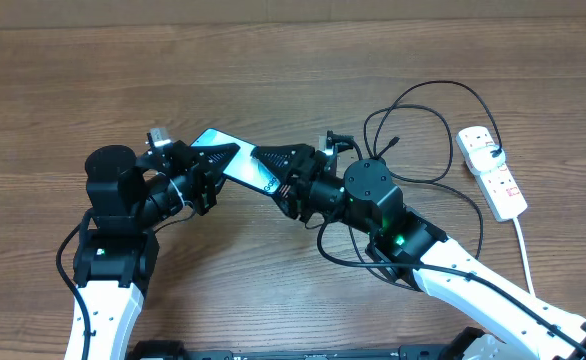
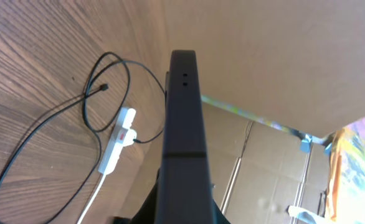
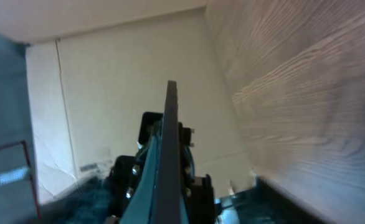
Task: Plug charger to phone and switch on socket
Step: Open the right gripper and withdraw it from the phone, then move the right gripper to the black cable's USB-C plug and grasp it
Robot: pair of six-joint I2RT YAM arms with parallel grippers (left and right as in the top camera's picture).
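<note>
Brown wooden table (image 1: 293,60) fills the overhead view. Both arms bend in toward the middle and meet. The left gripper (image 1: 205,168) pinches one end of the phone (image 1: 245,172), and the right gripper (image 1: 278,172) opens around the other end. The phone is tipped on its edge between them. The charger (image 1: 443,84) lies in loops near the socket (image 1: 491,170), far to the right.

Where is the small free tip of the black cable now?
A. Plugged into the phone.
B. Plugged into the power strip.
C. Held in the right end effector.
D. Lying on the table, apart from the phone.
D: the cable tip lies loose on the table, well apart from the phone.
</note>
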